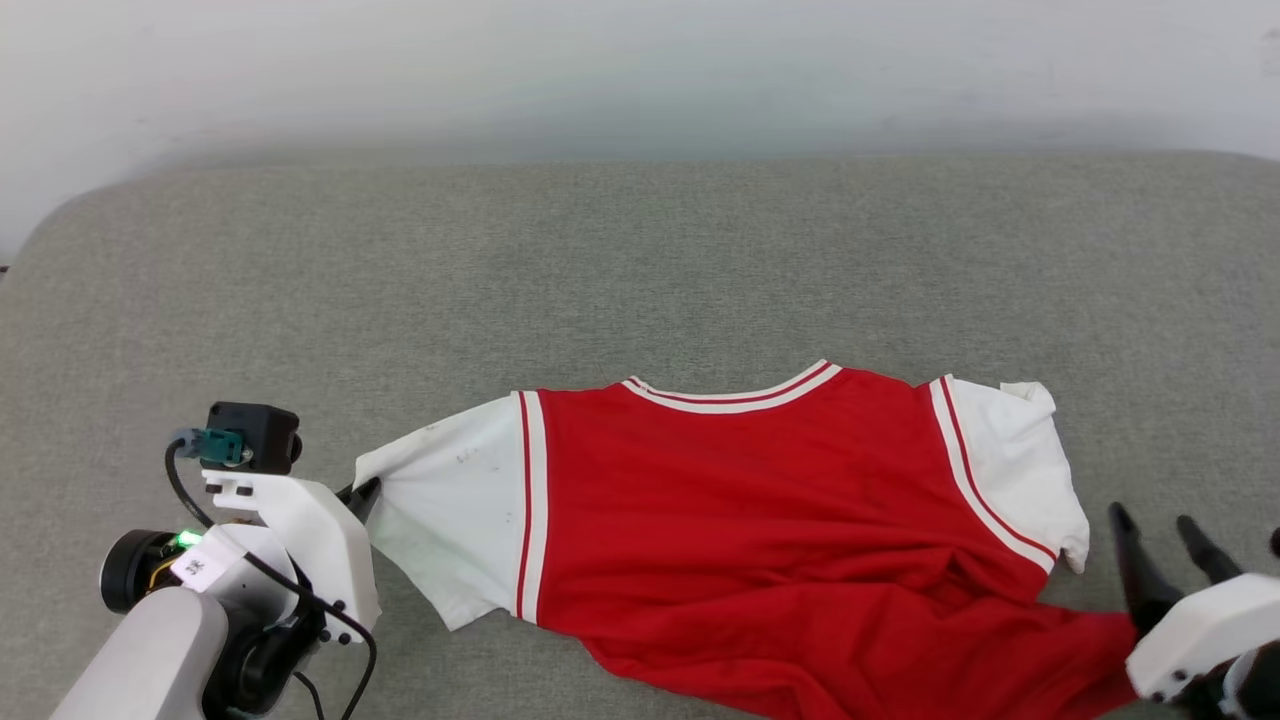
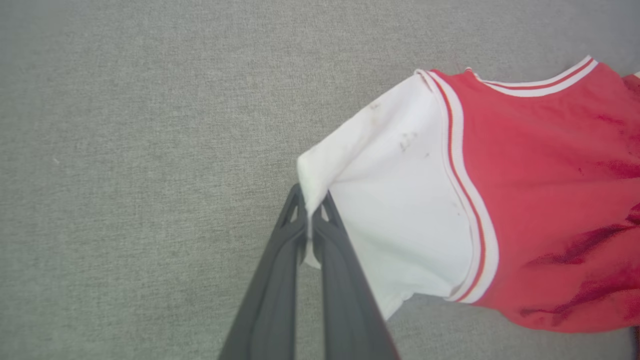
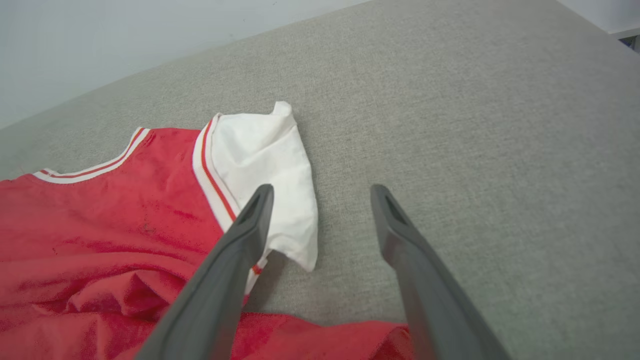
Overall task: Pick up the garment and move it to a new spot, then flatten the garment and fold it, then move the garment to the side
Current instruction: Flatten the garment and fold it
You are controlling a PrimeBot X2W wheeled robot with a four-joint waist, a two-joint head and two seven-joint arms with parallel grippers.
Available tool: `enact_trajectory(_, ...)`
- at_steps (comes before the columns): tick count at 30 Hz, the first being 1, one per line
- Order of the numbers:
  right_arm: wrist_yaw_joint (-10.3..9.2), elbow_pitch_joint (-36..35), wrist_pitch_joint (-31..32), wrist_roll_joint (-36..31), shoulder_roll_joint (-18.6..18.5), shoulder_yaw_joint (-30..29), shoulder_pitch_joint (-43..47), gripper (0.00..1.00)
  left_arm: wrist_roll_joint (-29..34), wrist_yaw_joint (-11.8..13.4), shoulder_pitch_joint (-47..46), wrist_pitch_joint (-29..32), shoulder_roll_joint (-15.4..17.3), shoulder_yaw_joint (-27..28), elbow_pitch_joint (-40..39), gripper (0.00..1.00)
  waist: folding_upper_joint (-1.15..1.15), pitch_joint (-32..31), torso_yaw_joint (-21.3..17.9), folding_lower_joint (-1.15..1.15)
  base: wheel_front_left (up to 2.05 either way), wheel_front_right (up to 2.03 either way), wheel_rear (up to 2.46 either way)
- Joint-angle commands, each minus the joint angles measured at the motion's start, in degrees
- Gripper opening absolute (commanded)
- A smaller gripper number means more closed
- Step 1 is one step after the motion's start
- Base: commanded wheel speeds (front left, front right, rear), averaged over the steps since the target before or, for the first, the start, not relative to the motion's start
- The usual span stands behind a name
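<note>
Garment sleeve clamped in left tool; right tool spread, near other sleeve.

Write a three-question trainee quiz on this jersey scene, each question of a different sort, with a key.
1. True or false: the left gripper is shut on the edge of a white sleeve of the red jersey.
2. Pick one. The right gripper is: A) shut on the collar; B) open, gripping nothing; C) shut on the other sleeve.
3. Fill the gap: the jersey lies on a ____ fabric surface.

Key: 1 true; 2 B; 3 grey.
</note>
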Motion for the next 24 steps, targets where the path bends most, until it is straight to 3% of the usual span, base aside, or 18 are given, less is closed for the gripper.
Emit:
enact_trajectory(1, -0.04, 1.48, 2.73, 1.05, -1.70, -0.84, -2.36, 1.00, 0.38, 0.56, 0.95, -0.73, 0.49, 0.50, -1.59, 0.00, 0.00, -0.13, 0.67, 0.00, 0.00, 0.00, 0.00)
enact_trajectory(6, -0.03, 5.87, 13.62, 3.41, -6.35, 0.26, -8.83, 1.00, 1.10, 1.89, 1.51, -1.50, 1.11, 1.17, -6.06, 0.00, 0.00, 1.23, 1.88, 0.00, 0.00, 0.00, 0.00)
enact_trajectory(13, -0.04, 10.74, 27.05, 5.10, -12.14, 6.95, -19.30, 1.00, 1.92, 2.41, -0.35, -2.42, 0.67, 0.97, -9.53, 0.00, 0.00, 4.40, 3.61, 0.00, 0.00, 0.00, 0.00)
enact_trajectory(24, -0.04, 17.79, 35.03, 6.81, -15.28, 14.89, -27.95, 1.00, 1.72, 1.88, -2.36, -4.40, -0.29, 1.06, -9.67, 0.00, 0.00, 8.87, 5.10, 0.00, 0.00, 0.00, 0.00)
